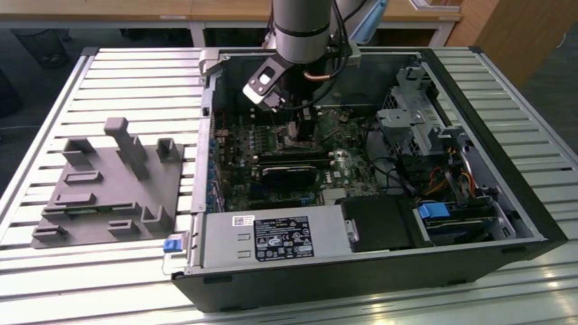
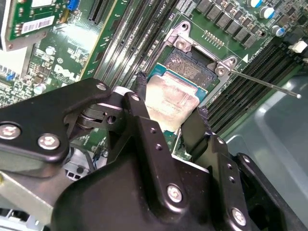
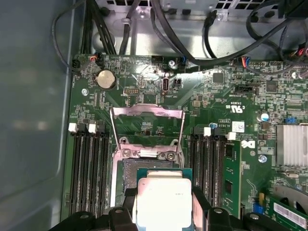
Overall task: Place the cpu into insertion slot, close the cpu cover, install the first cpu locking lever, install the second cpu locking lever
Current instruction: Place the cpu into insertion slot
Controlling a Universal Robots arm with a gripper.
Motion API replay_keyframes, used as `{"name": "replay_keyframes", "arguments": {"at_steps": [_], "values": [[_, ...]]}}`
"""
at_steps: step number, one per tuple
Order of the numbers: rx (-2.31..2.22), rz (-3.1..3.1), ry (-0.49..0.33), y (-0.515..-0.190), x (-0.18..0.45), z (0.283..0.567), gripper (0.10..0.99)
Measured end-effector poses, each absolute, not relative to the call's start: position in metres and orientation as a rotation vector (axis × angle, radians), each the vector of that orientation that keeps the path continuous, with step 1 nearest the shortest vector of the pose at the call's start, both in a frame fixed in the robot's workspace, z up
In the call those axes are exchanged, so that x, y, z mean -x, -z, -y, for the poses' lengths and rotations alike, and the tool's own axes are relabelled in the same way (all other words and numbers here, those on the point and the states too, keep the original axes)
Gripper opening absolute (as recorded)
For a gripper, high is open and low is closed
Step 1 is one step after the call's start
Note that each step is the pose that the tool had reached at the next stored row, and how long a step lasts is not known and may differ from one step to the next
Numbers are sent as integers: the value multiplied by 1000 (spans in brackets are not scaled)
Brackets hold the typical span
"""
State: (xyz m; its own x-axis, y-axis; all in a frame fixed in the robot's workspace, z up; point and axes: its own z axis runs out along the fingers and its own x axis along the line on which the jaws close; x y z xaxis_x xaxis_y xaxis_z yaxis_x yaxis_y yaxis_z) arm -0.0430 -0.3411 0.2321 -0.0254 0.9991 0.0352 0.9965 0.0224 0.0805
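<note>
Cpu: small flat square silver-grey chip (image 2: pixel 171 101), clamped between the two fingers of the black hand (image 2: pixel 172 96), held over the slot and partly hiding it.
Slot: square dark-centred socket with silvery frame (image 2: pixel 190 65), uncovered, set in the green circuit board (image 3: pixel 231 96).
Cover: thin silvery hinged plate (image 3: pixel 147 111), swung open beside the socket.
Surroundings: open black computer case (image 1: pixel 361 277) on the slatted metal tabletop (image 1: pixel 135 74), with the hand in its far part.

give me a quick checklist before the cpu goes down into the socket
1. cpu clamped between the jaws: ok
2. cpu cover flipped open: ok
3. insertion slot free of clutter: ok
4. locking lever swung clear of the slot: ok
5. cpu's corner mark matched to the slot: cannot tell
6. cpu seated: not ok, it hangs above the slot
</note>
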Motion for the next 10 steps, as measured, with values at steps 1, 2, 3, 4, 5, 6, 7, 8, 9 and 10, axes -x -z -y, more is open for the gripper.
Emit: {"name": "replay_keyframes", "arguments": {"at_steps": [1, 2, 3, 4, 5, 6, 7, 8, 9, 10], "values": [[-2171, -2224, -128, -230, 43, 340, 537], [-2171, -2223, -128, -228, 43, 340, 537], [-2171, -2223, -127, -227, 43, 338, 537], [-2171, -2223, -126, -225, 43, 337, 537], [-2171, -2223, -126, -224, 43, 336, 537], [-2171, -2223, -126, -222, 43, 335, 537], [-2171, -2223, -126, -220, 43, 335, 537], [-2171, -2223, -127, -219, 44, 334, 537], [-2171, -2222, -126, -218, 45, 334, 537], [-2173, -2221, -126, -216, 45, 333, 537]]}}
